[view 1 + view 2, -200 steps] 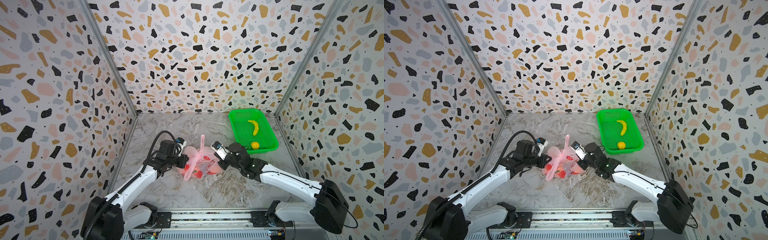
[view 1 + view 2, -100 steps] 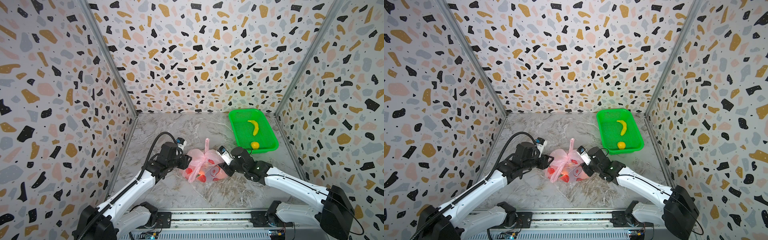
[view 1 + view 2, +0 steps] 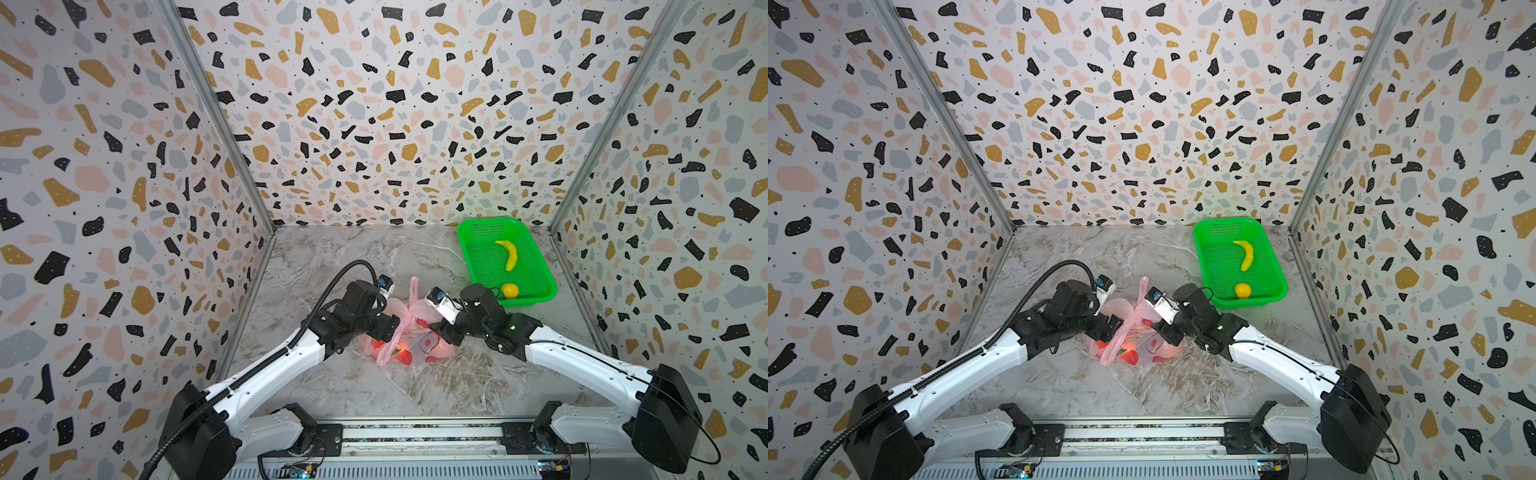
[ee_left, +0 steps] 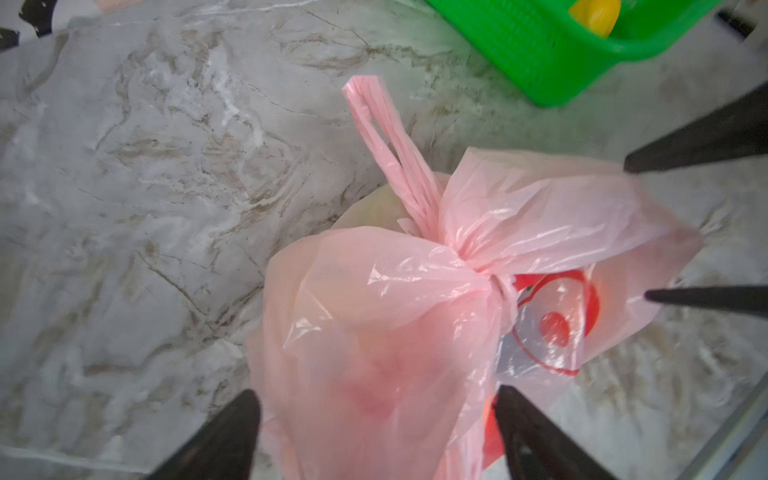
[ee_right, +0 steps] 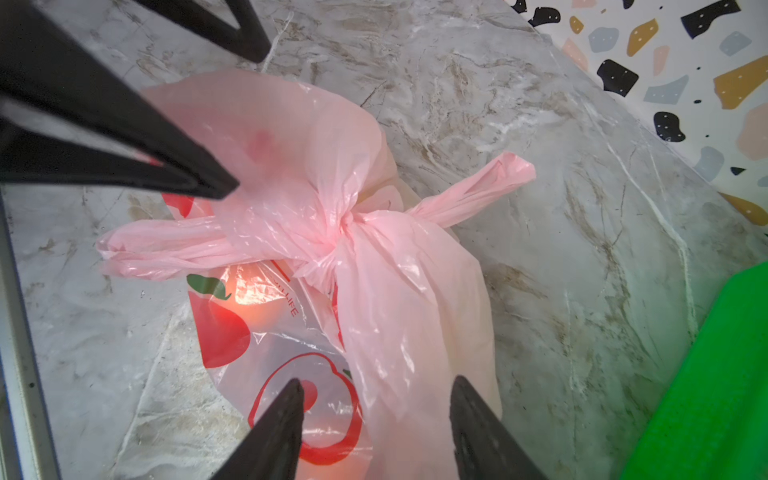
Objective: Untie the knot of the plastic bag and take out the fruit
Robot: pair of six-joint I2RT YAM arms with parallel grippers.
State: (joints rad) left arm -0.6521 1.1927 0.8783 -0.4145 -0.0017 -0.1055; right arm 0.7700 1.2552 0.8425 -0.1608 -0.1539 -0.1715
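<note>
Plastic bag [image 3: 420, 345] lower, fruit [image 3: 400, 346] inside

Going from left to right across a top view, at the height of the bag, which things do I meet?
Left tool → knot → right tool → basket.

2 white arms [image 3: 270, 376], black joints, black tapered fingers [image 5: 274, 436]; black cable [image 3: 353, 262] on left.
</note>
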